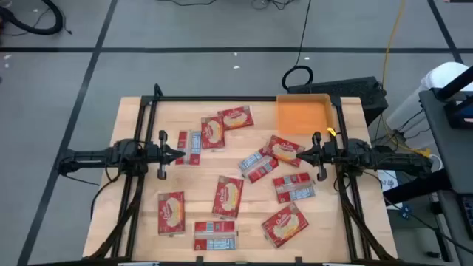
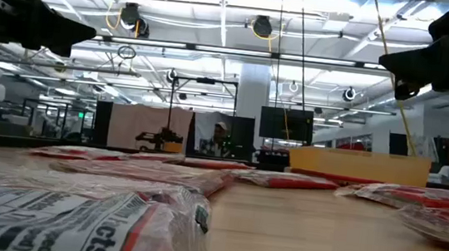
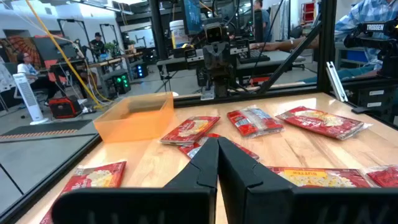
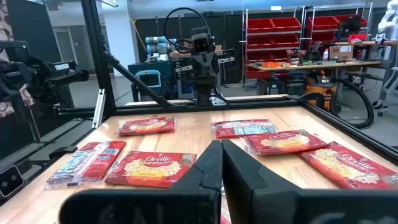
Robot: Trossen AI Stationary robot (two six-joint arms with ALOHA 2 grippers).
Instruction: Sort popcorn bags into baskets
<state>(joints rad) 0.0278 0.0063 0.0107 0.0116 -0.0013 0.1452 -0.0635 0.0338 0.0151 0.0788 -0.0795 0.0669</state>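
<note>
Several red popcorn bags lie flat and scattered over the wooden table, some picture side up, some label side up; two overlap near the middle right. The orange basket stands at the far right of the table and holds nothing that shows. My left gripper hovers above the table's left side, shut and empty, as the left wrist view shows. My right gripper hovers above the right side, near the overlapping bags, shut and empty, as the right wrist view shows.
A black frame borders the table's far edge and sides. Bags lie close to the near edge. People and equipment show in the room beyond the table.
</note>
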